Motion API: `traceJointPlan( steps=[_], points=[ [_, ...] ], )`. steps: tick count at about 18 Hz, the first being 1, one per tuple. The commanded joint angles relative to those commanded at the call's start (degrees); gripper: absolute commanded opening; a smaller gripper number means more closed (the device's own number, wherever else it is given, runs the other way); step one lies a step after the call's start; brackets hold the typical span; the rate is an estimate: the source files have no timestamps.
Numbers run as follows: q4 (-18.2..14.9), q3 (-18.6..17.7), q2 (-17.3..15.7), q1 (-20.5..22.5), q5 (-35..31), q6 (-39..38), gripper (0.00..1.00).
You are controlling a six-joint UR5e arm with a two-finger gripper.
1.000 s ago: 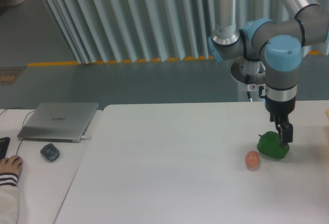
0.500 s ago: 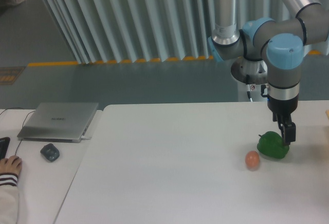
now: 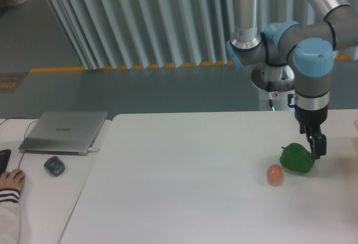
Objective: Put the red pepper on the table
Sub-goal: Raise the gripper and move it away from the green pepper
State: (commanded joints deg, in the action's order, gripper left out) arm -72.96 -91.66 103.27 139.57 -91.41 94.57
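Grey corrugated panels and a grey floor with a yellow line fill the upper half of the frame, and below them the white table (image 3: 184,177) spreads across the lower middle and right. At the right side of the frame the gripper (image 3: 318,150) points down from the arm, its dark fingers just at the right edge of a green bell pepper (image 3: 295,159) that lies on the table. Whether the fingers are apart or together cannot be told from this angle. A small orange-brown egg (image 3: 274,174) sits just left of the green pepper. No red pepper shows anywhere in view. At lower left, a closed laptop (image 3: 64,131) and a mouse (image 3: 54,165) rest on the adjoining desk (image 3: 42,199), with a person's hand (image 3: 10,180) at the frame's left edge
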Motion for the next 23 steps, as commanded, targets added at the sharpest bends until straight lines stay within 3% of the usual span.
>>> traceJointPlan(
  steps=[2,16,23],
  points=[
    [2.82,-1.23,-0.17,0.53,-0.17,-0.09,1.0],
    [2.83,-1.24,-0.62,4.31,-0.88,-0.26,1.0],
    [3.35,-0.54,-0.62,8.17,-0.7,1.05,1.0]
  ],
)
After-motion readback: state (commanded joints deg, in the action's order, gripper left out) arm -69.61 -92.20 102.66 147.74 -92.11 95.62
